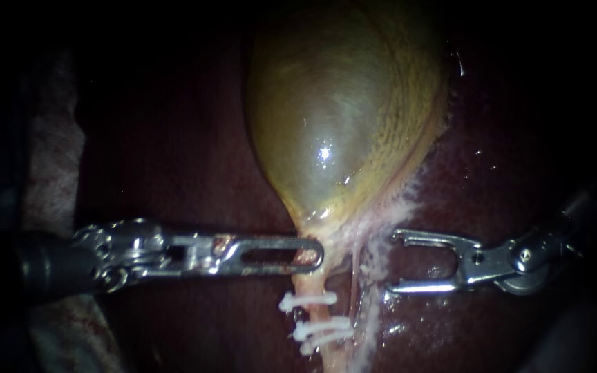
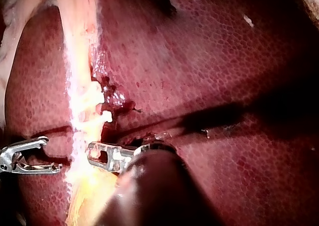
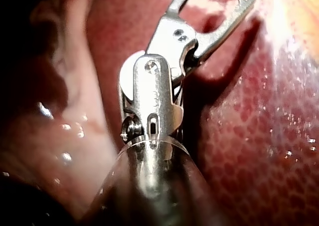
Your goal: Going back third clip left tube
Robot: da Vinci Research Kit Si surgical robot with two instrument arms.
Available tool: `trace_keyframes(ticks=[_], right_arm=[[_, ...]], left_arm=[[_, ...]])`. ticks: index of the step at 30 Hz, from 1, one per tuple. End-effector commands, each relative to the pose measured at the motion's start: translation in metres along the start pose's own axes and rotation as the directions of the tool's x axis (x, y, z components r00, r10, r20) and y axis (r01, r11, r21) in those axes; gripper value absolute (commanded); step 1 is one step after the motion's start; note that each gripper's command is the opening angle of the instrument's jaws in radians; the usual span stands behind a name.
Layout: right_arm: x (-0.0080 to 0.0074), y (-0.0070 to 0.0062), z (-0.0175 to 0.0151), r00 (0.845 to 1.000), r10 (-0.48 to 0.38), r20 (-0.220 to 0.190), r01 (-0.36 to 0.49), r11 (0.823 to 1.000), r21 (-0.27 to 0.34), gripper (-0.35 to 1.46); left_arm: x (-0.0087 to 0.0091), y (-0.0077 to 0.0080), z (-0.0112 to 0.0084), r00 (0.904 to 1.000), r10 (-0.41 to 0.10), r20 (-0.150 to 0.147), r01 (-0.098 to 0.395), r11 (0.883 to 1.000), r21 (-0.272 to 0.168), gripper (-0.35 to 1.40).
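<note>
Over liver (image 1: 174,138), right instrument (image 1: 392,262) gapes near clipped tube (image 1: 310,280).

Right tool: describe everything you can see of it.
The right tool enters from the right: a dark shaft, a shiny metal hinged wrist, then two slim metal jaws with inward-hooked tips. The jaws stand wide open and empty. It hovers over the liver, tips pointing at the clipped left tube, just short of the pale tissue below the gallbladder; no contact shows.
</note>
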Motion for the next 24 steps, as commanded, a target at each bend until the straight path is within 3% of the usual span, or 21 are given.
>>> trace_keyframes(ticks=[1,13,24], right_arm=[[-0.0001,0.0,0.0,1.0,0.0,0.001,0.0,1.0,-0.002,0.59],[0.0,0.0,-0.0001,1.0,0.001,0.002,-0.001,1.0,-0.003,0.6],[-0.0002,-0.0002,0.0001,1.0,0.0,0.001,0.0,1.0,-0.004,0.6]], left_arm=[[0.0,0.0,0.0,1.0,0.0,0.0,0.0,1.0,0.0,-0.35],[0.0,-0.0004,0.0005,1.0,0.002,-0.002,-0.002,1.0,0.001,-0.35],[-0.0005,-0.0019,0.0042,0.9998,0.011,-0.016,-0.011,1.0,0.007,-0.35]])
